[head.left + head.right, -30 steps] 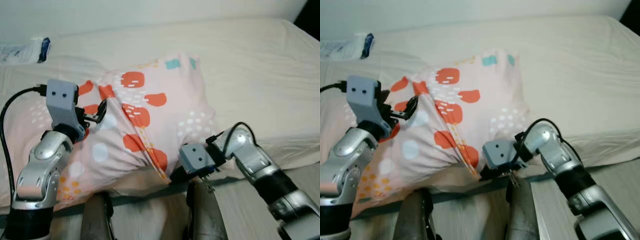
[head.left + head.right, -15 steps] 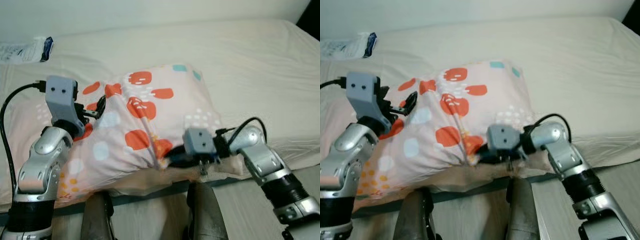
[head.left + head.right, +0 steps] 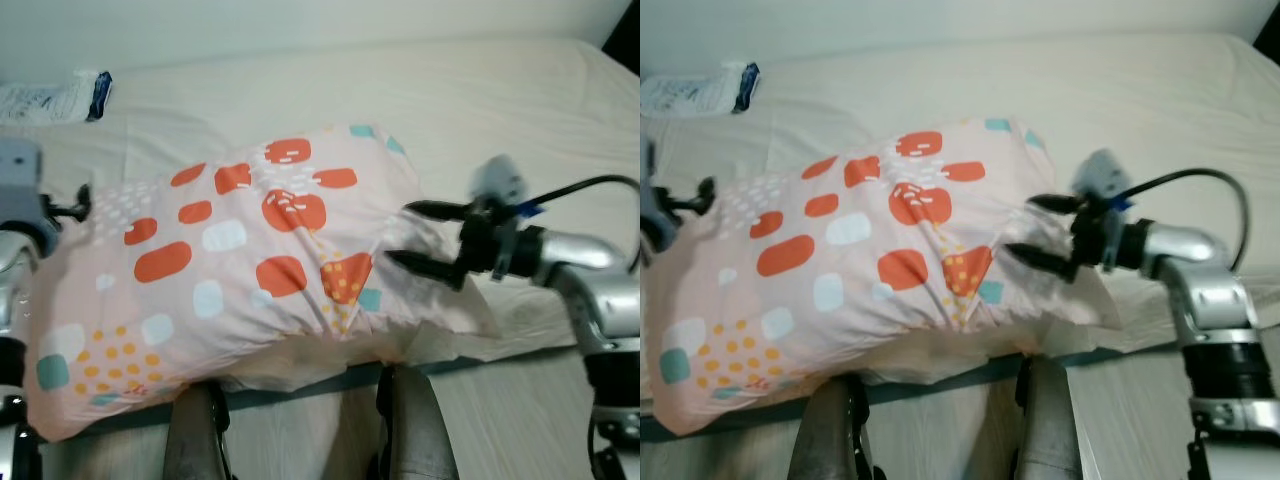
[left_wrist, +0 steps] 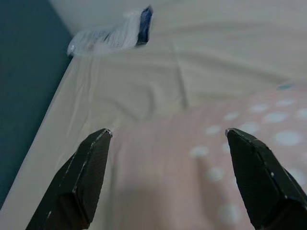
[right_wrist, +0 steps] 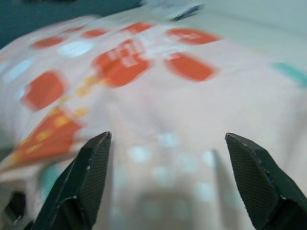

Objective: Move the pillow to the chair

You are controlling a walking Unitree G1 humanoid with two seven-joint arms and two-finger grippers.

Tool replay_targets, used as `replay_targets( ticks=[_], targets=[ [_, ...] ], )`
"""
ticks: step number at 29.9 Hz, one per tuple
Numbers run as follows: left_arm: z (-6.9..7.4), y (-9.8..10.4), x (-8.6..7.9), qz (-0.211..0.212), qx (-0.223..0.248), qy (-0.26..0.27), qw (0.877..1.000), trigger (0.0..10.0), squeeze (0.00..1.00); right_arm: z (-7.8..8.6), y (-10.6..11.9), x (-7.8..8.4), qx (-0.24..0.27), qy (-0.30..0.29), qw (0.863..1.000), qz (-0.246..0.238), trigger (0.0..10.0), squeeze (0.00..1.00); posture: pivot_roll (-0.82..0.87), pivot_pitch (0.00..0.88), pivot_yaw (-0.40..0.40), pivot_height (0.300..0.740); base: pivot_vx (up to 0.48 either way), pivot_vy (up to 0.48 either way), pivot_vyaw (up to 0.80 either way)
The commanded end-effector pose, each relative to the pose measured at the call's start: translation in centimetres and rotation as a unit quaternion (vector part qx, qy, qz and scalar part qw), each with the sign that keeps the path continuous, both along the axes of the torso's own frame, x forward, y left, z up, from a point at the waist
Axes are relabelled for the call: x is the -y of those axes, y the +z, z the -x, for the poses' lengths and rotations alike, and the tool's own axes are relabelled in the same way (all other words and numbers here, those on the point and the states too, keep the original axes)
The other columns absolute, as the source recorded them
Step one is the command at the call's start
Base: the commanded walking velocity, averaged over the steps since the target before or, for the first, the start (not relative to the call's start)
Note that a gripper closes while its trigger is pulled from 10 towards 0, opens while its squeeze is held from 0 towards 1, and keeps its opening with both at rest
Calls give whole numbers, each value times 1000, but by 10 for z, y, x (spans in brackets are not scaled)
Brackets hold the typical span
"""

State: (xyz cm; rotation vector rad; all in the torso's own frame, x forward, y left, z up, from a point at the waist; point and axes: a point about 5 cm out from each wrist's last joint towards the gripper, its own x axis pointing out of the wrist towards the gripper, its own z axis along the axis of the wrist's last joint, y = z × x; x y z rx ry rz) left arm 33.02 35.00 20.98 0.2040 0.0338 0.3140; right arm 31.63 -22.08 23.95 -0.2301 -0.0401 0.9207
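Pink cotton pillow [image 3: 240, 270] lies along the near edge of the bed [image 3: 500, 110], soft and light, likely to sag. Our right gripper [image 3: 412, 236] gapes wide at one end, our left gripper [image 4: 168, 134] wide at the other; we should probably pinch the corners. No containers.

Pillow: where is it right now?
The pillow lies on the bed's near edge, straight ahead, between the open left gripper and right gripper.
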Motion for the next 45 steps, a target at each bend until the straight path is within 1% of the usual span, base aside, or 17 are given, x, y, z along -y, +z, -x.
replay_targets(
  ticks=[1, 2, 4, 7, 8, 9, 12, 17, 21, 25, 26, 27, 28, 33, 38, 44, 45],
  targets=[
    [4, -3, -10, -2, -13, 10, 1000, 10000, 0, -1, 0, 6, -6, -22, 999, -26, 10000, 0, 61, 169, 20, 506, 0, 0, 0],
    [7, -11, -23, 21, -30, 18, 999, 10000, 0, -10, 6, 24, -7, -119, 987, -105, 10000, 0, 57, 173, 23, 506, 0, 0, 0],
    [10, -22, -28, 48, -54, 18, 997, 10000, 0, -22, 7, 37, -19, -205, 962, -181, 10000, 0, 56, 175, 27, 506, 0, 0, 0],
    [10, -26, -29, 73, -55, 9, 996, 10000, 0, -27, 1, 39, -32, -239, 949, -202, 10000, 0, 55, 177, 30, 506, 0, 0, 0],
    [8, -26, -28, 87, -45, 7, 995, 10000, 0, -31, -7, 36, -48, -250, 944, -211, 10000, 259, 56, 178, 31, 506, 0, 0, 0],
    [7, -26, -28, 98, -37, 5, 994, 10000, 0, -33, -14, 34, -60, -259, 939, -218, 10000, 1000, 59, 181, 30, 506, 0, 0, 0],
    [1, -22, -22, 105, -19, -10, 994, 10000, 0, -46, -37, 25, -118, -301, 923, -207, 10000, 1000, 63, 182, 25, 506, 0, 0, 0],
    [0, -21, -21, 105, -17, -14, 994, 10000, 0, -48, -40, 24, -127, -308, 921, -202, 10000, 1000, 63, 182, 25, 506, 0, 0, 0],
    [-7, -8, -15, 99, 13, -30, 995, 10000, 0, -69, -51, 4, -211, -336, 875, -278, 10000, 1000, 55, 184, 18, 506, 0, 0, 0],
    [-9, -3, -13, 100, 28, -39, 994, 10000, 0, -72, -65, -9, -240, -341, 871, -261, 10000, 1000, 55, 185, 18, 506, 0, 0, 0],
    [-9, -1, -13, 97, 32, -45, 994, 10000, 0, -72, -70, -18, -253, -320, 876, -256, 10000, 804, 55, 184, 18, 506, 0, 0, 0],
    [-10, 0, -12, 95, 34, -49, 994, 10000, 0, -72, -73, -24, -261, -305, 880, -253, 10000, 804, 55, 184, 18, 506, 0, 0, 0],
    [-10, 1, -13, 94, 36, -50, 994, 10000, 0, -71, -76, -33, -278, -279, 882, -258, 10000, 0, 54, 184, 17, 506, 0, 0, 0],
    [-8, 4, -15, 94, 46, -51, 993, 10000, 0, -64, -88, -66, -338, -180, 887, -259, 10000, 0, 61, 184, 12, 506, 0, 0, 0],
    [-9, 7, -11, 88, 51, -67, 993, 10000, 0, -61, -102, -80, -370, -183, 885, -214, 10000, 0, 59, 186, 12, 506, 0, 0, 0],
    [-10, 8, -5, 90, 53, -90, 990, 10000, 0, -61, -104, -87, -386, -167, 883, -208, 10000, 0, 59, 187, 11, 506, 0, 0, 0],
    [-11, 4, 5, 95, 52, -122, 987, 10000, 0, -57, -108, -91, -404, -149, 881, -199, 4863, 0, 56, 185, 9, 506, 0, 0, 0]
  ],
)
